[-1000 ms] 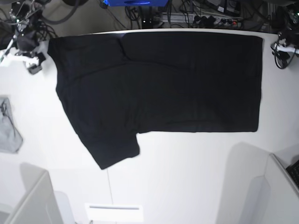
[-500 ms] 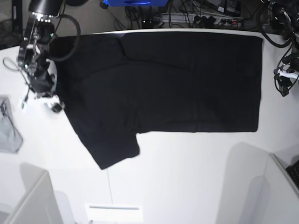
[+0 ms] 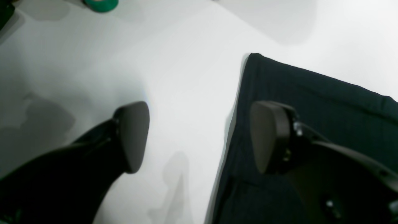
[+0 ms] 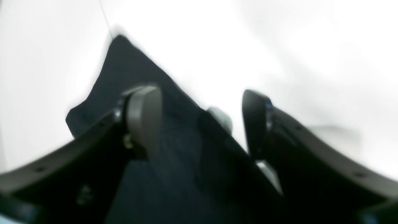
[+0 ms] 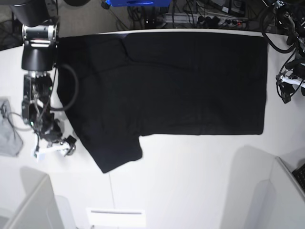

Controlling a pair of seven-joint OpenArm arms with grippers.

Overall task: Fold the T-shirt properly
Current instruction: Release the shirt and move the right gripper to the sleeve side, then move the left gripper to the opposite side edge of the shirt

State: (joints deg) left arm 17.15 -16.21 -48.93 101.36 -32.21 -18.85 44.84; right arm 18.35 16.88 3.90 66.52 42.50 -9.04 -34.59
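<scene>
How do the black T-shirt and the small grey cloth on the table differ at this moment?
The T-shirt is black and large, covering much of the white table; the grey cloth is pale and small. The T-shirt lies spread flat with a sleeve sticking out toward the front edge; the grey cloth sits bunched at the table's side, partly cut off by the frame. The right gripper hangs by the T-shirt's sleeve edge, apart from the grey cloth. Both rest on the table, ungripped.

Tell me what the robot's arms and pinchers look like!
The right arm is black, made of round tube-like sections with a silvery band near the top and a black cable looping beside it. Its right gripper has white parts at the tip. Up close, the left gripper has two dark, smooth, rounded paddle-shaped fingers with small screws. The left arm is black and white with cables.
</scene>
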